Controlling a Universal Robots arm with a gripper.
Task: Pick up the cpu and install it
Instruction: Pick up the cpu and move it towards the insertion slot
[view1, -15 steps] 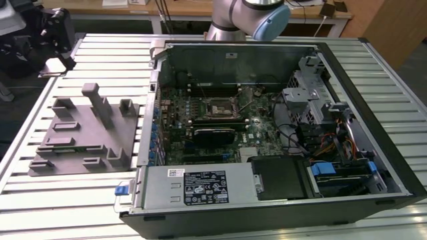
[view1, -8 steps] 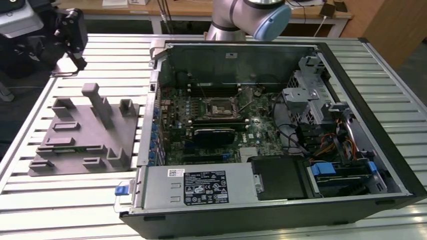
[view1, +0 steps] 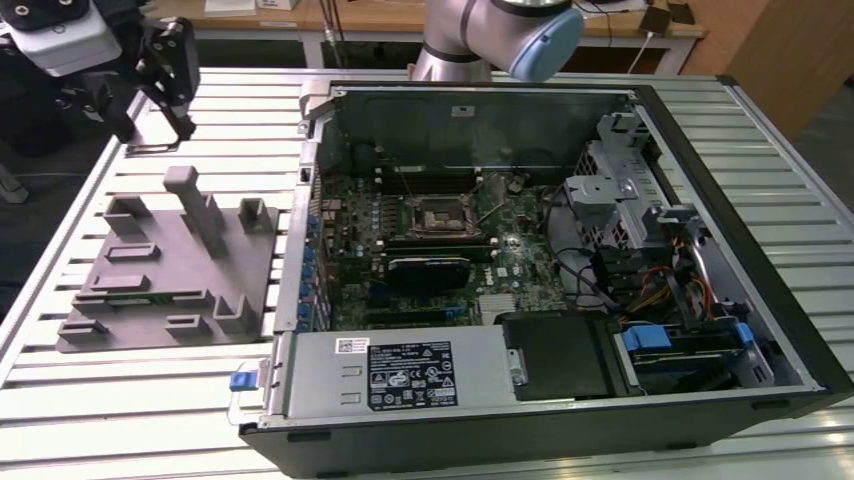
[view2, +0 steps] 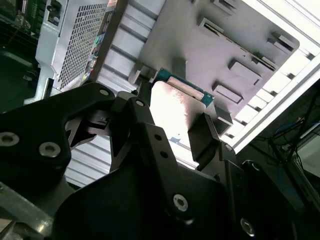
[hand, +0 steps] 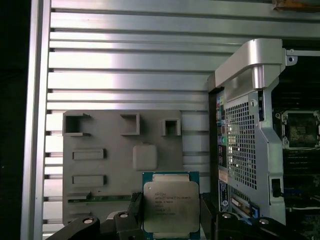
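The cpu (hand: 171, 207), silvery top on a blue-green rim, sits clamped edge to edge between the gripper's (view2: 177, 107) black fingers (hand: 134, 206). It is lifted clear of the grey tray (hand: 100, 165), near the open computer case (view1: 534, 250).

In the first wrist view the chip (hand: 171, 205), clamped in the pincer (hand: 170, 216), runs off the picture's edge and covers the part of the grey tray (hand: 100, 145) directly beyond the pincer. In the second wrist view glare whitens the chip's face, and its near edge shows between the pincer's fingers. In the exterior view the pincer is cut off at the picture's edge.
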